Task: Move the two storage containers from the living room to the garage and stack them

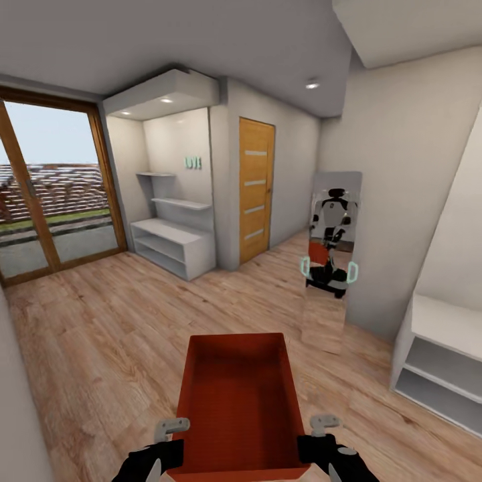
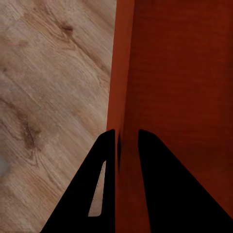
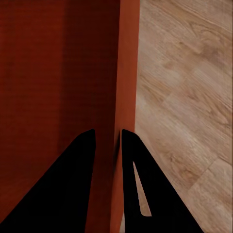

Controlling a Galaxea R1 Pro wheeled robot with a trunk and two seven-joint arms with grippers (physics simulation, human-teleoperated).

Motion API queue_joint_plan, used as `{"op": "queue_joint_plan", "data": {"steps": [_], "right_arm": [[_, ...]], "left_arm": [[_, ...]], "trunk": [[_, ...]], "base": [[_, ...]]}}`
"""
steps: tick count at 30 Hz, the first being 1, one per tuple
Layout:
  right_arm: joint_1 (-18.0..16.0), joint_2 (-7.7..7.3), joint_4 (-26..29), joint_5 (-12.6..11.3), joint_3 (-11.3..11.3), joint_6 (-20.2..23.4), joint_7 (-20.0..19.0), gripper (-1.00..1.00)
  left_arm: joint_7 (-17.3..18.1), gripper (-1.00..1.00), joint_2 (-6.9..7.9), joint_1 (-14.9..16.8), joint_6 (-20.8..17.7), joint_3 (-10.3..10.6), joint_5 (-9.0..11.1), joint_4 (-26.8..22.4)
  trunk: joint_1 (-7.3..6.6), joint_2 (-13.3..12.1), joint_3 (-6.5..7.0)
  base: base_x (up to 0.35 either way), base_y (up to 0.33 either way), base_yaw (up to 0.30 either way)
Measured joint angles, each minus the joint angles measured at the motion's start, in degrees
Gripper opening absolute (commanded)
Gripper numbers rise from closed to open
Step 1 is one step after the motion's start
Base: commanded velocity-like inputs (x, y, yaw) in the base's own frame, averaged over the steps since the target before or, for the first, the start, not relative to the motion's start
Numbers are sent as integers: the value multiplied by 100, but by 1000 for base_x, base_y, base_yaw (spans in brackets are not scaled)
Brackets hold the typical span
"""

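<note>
The bin's (image 1: 237,408) near end is running off the head view's bottom edge, so its near wall is not showing whole. Both arms are being cut there too, and the left gripper (image 1: 175,438) and right gripper (image 1: 314,435) are partly hiding behind the bin's side walls. In the left wrist view the bin (image 2: 179,73) is spilling past the picture's edges, and its floor is too dark to read. In the right wrist view the bin (image 3: 58,73) is likewise being cropped. The glass door (image 1: 47,194) is being cut by the head view's left edge, the shelf unit (image 1: 445,361) by the right. The wall lettering (image 1: 193,163) is small but reads "LOVE".
</note>
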State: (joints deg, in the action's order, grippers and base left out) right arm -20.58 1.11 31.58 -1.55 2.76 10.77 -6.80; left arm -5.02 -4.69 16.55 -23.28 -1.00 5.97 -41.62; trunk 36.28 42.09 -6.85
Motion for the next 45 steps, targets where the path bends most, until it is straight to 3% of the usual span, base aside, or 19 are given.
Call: {"op": "queue_joint_plan", "data": {"steps": [45], "right_arm": [[1, -1, 1, 0, 1, 0, 0, -100]], "left_arm": [[0, -100, -1, 1, 0, -1, 0, 1]], "trunk": [[0, 0, 0]], "base": [[327, 17, 14]]}}
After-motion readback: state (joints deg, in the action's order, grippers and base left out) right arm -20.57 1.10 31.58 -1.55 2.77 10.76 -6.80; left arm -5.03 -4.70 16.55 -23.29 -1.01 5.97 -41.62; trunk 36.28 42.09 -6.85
